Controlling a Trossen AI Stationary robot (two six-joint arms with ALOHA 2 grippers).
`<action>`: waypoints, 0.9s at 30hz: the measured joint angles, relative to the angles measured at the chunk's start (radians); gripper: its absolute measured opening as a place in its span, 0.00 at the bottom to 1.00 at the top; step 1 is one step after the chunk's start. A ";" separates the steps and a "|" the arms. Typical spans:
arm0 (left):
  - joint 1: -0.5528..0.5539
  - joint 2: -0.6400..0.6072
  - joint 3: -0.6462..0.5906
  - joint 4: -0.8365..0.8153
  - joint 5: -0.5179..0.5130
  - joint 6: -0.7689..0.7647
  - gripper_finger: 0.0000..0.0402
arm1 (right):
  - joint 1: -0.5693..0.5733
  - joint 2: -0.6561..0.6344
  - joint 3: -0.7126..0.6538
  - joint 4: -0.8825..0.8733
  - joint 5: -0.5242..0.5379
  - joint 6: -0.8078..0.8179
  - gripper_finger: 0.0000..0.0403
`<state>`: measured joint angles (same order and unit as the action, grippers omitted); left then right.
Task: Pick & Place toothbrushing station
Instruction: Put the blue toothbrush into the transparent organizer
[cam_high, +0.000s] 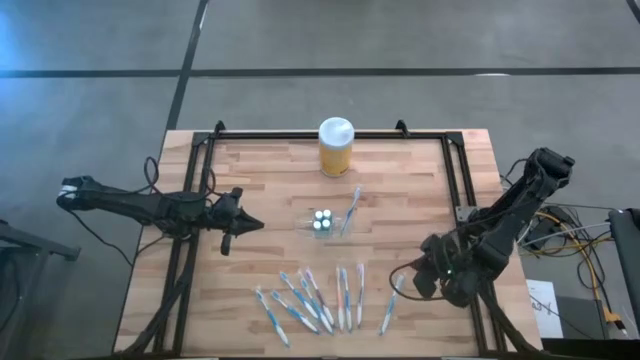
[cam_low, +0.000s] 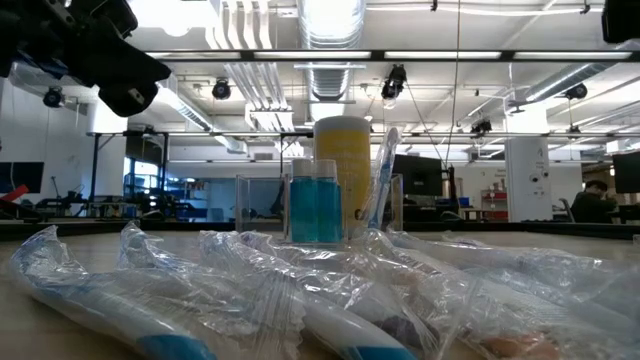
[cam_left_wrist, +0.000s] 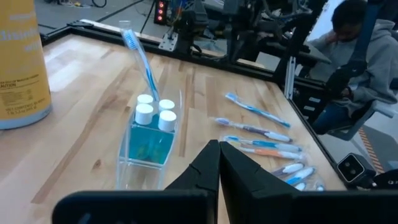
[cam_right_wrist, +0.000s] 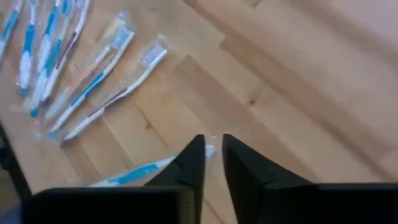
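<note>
The clear holder (cam_high: 322, 222) stands mid-table with four white-capped tubes (cam_left_wrist: 154, 112) of blue liquid and one blue-and-white toothbrush (cam_left_wrist: 140, 56) leaning in it. Several wrapped toothbrushes (cam_high: 315, 298) lie in a row near the front edge. My left gripper (cam_high: 245, 225) is shut and empty, above the table left of the holder, pointing at it. My right gripper (cam_high: 408, 283) is low over the table at the front right, its fingers nearly together above the end of one wrapped toothbrush (cam_right_wrist: 134, 174). My right gripper has nothing between its two fingertips, which stand a narrow gap apart. The fingers come from above, slanting down. The toothbrush lies on the table.
A yellow jar with a white lid (cam_high: 336, 146) stands at the far edge behind the holder. A black frame (cam_high: 455, 180) runs along the table's sides and back. Bare wood (cam_high: 270, 180) shows between the holder and the jar. A person sits beyond the table (cam_left_wrist: 364, 43).
</note>
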<state>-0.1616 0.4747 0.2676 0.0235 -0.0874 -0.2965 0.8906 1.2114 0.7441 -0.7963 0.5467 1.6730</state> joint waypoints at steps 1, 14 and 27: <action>0.000 0.000 0.000 0.000 0.000 0.006 0.03 | 0.000 0.005 -0.021 0.046 -0.005 0.023 0.19; 0.000 0.002 -0.010 -0.045 0.000 0.061 0.03 | -0.012 0.228 -0.040 0.259 -0.163 0.277 0.49; 0.000 0.002 -0.011 -0.065 0.000 0.060 0.04 | -0.129 0.414 0.041 0.256 -0.231 0.166 0.60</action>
<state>-0.1616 0.4767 0.2569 -0.0411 -0.0872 -0.2369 0.7617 1.6256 0.7853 -0.5407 0.3160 1.8391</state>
